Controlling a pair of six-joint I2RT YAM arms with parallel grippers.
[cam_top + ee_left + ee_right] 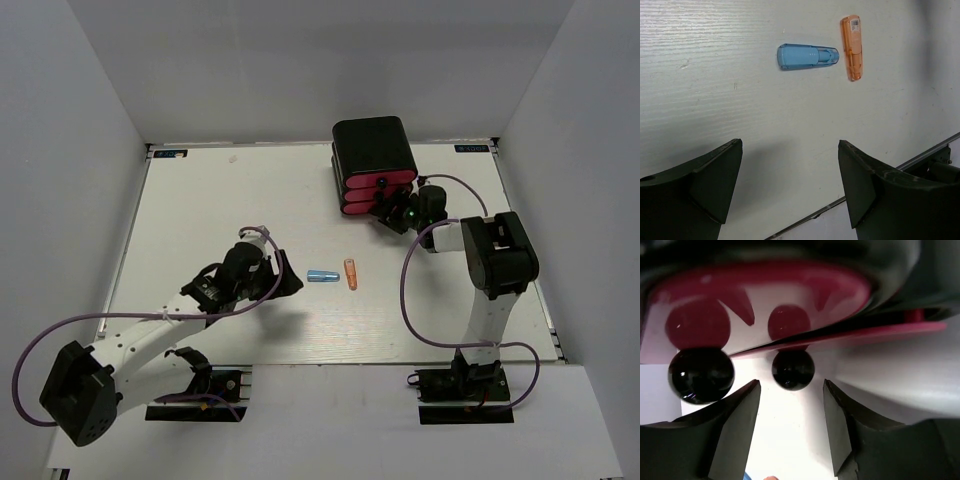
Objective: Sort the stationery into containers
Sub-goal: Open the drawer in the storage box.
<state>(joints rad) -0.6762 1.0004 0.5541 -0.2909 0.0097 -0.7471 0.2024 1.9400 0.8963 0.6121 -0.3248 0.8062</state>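
Observation:
A short light-blue cylinder (pixel 323 276) and a short orange cylinder (pixel 350 273) lie side by side mid-table. In the left wrist view the light-blue cylinder (pixel 807 56) and the orange cylinder (pixel 853 47) lie ahead of my open, empty left gripper (pixel 790 145), apart from it. My left gripper (pixel 288 282) sits just left of them. The black cabinet (pixel 372 142) with pink drawers (pixel 366 197) stands at the back. My right gripper (pixel 392 213) is open at the drawer fronts; a black knob (pixel 793 369) sits just beyond its fingertips (pixel 752 390). The pen is out of view.
A second black knob (pixel 701 375) hangs left of the first, under a pink drawer front (pixel 760 290). The table's near edge with a metal strip (pixel 920 156) runs close behind my left gripper. White walls enclose the table.

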